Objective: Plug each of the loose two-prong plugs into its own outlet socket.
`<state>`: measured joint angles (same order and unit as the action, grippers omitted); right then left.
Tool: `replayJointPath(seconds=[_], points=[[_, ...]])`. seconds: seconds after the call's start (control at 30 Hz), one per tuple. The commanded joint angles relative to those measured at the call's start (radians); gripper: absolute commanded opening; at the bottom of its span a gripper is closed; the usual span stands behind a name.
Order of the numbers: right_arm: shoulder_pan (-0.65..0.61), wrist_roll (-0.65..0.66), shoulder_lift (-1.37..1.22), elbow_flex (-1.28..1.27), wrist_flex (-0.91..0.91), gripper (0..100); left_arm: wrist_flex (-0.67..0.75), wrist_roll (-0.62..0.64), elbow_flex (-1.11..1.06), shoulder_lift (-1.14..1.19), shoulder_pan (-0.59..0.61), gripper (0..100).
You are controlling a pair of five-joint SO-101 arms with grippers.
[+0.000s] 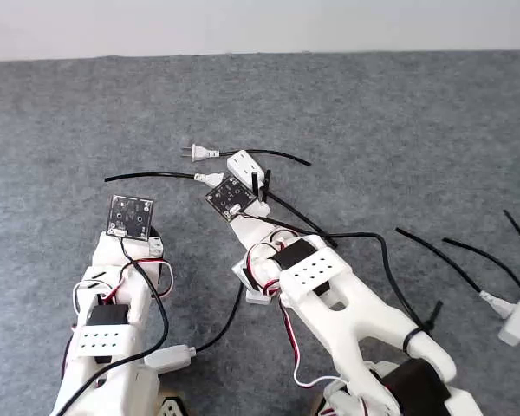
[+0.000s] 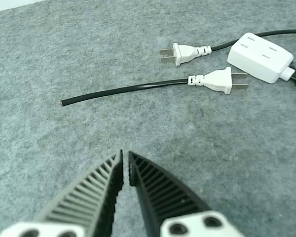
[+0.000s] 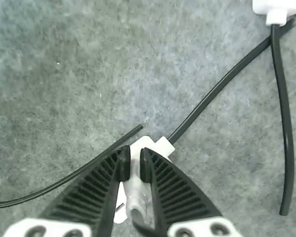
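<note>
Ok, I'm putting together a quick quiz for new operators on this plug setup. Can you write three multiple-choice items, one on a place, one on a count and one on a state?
1. In the high view, where does the far plug lie relative to the outlet block?
A. To its left in the picture
B. To its right
C. On top of it

2. How many white plugs lie loose ahead of the left gripper?
A. One
B. Two
C. Four

3. What state is the right gripper in?
A. Open and empty
B. Shut on a white plug
C. Shut on bare cable

Answers:
1 A: the block sits at the plug's right.
2 B: the left wrist view shows the far plug and the near plug.
3 B: the held plug is clamped in it.
</note>
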<state>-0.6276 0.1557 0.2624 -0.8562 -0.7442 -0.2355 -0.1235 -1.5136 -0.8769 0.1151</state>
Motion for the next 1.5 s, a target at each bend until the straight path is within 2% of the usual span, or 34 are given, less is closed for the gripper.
replayJointPath(seconds=[0.0, 0.1, 0.23, 0.3, 0.5, 0.7, 0.97, 1.1, 1.47], points=[[0.007, 0.014, -0.012, 0.002, -0.013, 1.2, 0.011, 0.008, 0.007, -0.018, 0.006, 2], [0.005, 0.012, -0.012, 0.009, -0.012, 5.2, 0.011, 0.008, 0.005, -0.018, 0.006, 2], [0.001, 0.002, -0.01, 0.078, -0.021, 18.3, 0.012, 0.006, -0.002, -0.025, 0.002, 2], [0.001, -0.049, -0.01, 0.13, -0.044, 20.5, 0.012, 0.006, -0.002, -0.025, 0.002, 2], [0.001, -0.19, -0.019, 0.18, -0.084, 19.0, 0.014, 0.006, -0.002, -0.025, 0.005, 2], [-0.065, -0.186, -0.021, 0.121, -0.125, 19.1, 0.015, -0.043, -0.002, -0.018, 0.0, 2], [-0.067, -0.184, -0.022, 0.092, -0.125, 19.6, 0.015, -0.048, -0.004, -0.017, 0.0, 2], [-0.068, -0.184, -0.061, 0.092, -0.125, 26.4, 0.015, -0.048, -0.004, -0.017, 0.0, 2], [-0.05, -0.186, -0.245, 0.244, -0.211, 15.8, 0.015, -0.048, -0.004, -0.017, 0.003, 2]])
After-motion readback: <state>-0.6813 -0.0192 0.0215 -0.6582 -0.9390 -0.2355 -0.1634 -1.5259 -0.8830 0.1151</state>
